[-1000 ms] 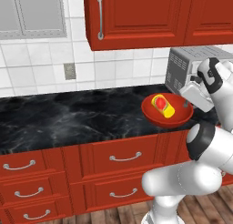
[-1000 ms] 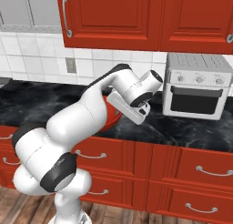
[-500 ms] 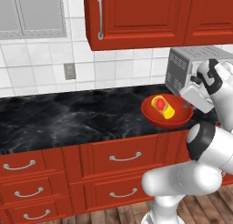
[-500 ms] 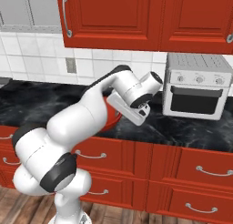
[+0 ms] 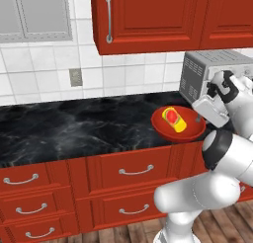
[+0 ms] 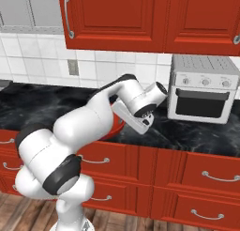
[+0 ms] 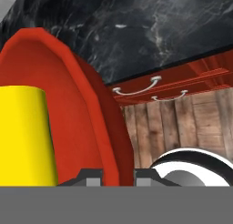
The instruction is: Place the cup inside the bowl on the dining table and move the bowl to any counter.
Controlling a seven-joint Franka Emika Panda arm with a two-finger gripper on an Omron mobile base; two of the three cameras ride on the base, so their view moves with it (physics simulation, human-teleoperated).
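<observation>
The red-orange bowl (image 5: 190, 131) hangs at the front edge of the counter (image 5: 74, 126), by the toaster oven. The yellow cup (image 5: 174, 119) with its red patch lies inside it. My gripper (image 5: 200, 119) is shut on the bowl's right rim. In the hand view the rim (image 7: 102, 127) runs down between my fingertips (image 7: 93, 176), with the cup (image 7: 25, 136) at the left. I cannot tell whether the bowl touches the marble. In the right base view my arm hides most of the bowl (image 6: 116, 127). The dining table is out of view.
A silver toaster oven (image 6: 201, 89) stands on the counter just right of the bowl. Red wall cabinets (image 5: 163, 17) hang overhead. Red drawers with silver handles (image 5: 136, 170) sit below the worktop. Black marble stretches left of the bowl.
The bowl and my hand have sunk slightly toward the counter; the grip is unchanged.
</observation>
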